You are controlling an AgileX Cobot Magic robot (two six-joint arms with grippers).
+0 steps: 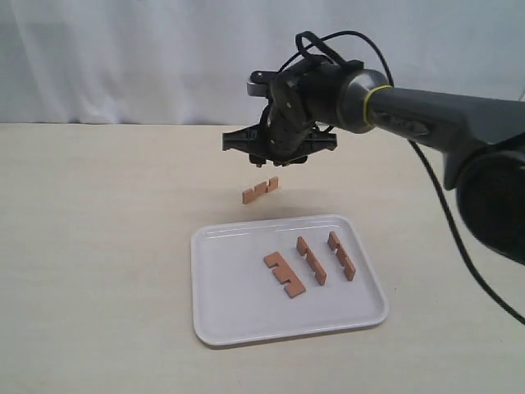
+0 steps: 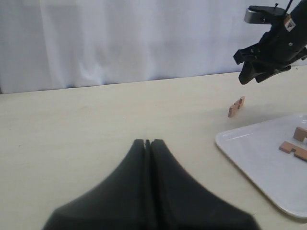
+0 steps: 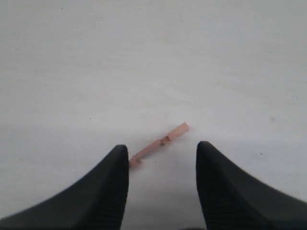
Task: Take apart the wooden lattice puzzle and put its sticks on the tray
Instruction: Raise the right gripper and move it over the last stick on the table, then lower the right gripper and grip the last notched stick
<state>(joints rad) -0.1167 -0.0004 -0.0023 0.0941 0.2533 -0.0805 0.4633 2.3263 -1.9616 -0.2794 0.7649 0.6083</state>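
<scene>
**One stick off tray, three on**

Right claw is being held above the surface, jaws being kept apart, nothing clamped. One stick is being left on edge, notches up, on the surface just beyond the far rim of the tray, not touching it. In the right wrist view it is being framed between the fingers. Three sticks are being carried in the tray, side by side, apart. Left claw is being kept together, empty.
</scene>
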